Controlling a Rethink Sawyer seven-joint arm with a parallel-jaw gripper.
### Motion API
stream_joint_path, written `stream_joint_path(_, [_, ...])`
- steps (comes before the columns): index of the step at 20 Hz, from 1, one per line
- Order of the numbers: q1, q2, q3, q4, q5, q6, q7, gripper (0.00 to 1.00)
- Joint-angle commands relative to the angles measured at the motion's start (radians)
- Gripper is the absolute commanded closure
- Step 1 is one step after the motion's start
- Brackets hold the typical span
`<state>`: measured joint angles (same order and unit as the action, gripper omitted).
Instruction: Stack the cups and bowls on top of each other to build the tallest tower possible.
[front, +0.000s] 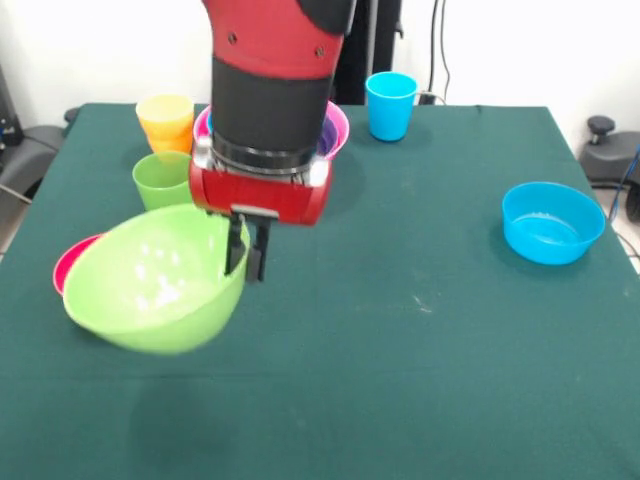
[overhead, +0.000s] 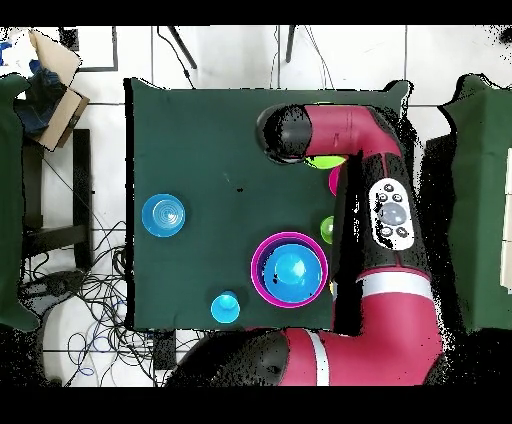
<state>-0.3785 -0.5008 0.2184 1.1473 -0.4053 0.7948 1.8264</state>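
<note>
My gripper (front: 247, 250) is shut on the rim of the large light green bowl (front: 150, 280) and holds it tilted above the table at the front view's left. A small red-pink bowl (front: 72, 265) lies on the table behind it. A green cup (front: 160, 180) stands just beyond. A yellow cup (front: 166, 110) sits in an orange cup (front: 174, 143) further back. The pink bowl (front: 339, 122) holds a purple bowl (front: 328, 137) behind my arm. In the overhead view the pink bowl (overhead: 258, 281) also holds a blue bowl (overhead: 294, 272).
A blue cup (front: 390, 105) stands at the far side of the table and shows in the overhead view (overhead: 225, 307). A light blue bowl (front: 551, 222) sits alone at the right and shows in the overhead view (overhead: 163, 215). My arm (overhead: 385, 215) hides the green bowl side from above.
</note>
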Motion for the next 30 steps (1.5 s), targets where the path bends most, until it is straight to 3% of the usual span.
stream_joint_path(1, [0.012, -0.055, 0.109, -0.100, 0.013, 0.190, -0.225, 1.00])
stream_joint_path(7, [0.013, -0.063, 0.140, -0.101, 0.029, 0.198, -0.234, 1.00])
stream_joint_path(11, [0.039, -0.063, 0.137, -0.082, 0.030, 0.151, -0.182, 1.00])
stream_joint_path(15, [0.055, -0.115, 0.116, 0.065, 0.032, 0.046, -0.107, 1.00])
stream_joint_path(20, [0.031, -0.215, 0.080, 0.348, 0.001, -0.162, -0.031, 1.00])
stream_joint_path(23, [0.012, -0.233, 0.083, 0.436, -0.019, -0.253, -0.025, 1.00])
stream_joint_path(30, [-0.044, -0.339, 0.103, 0.620, 0.000, -0.329, -0.045, 1.00])
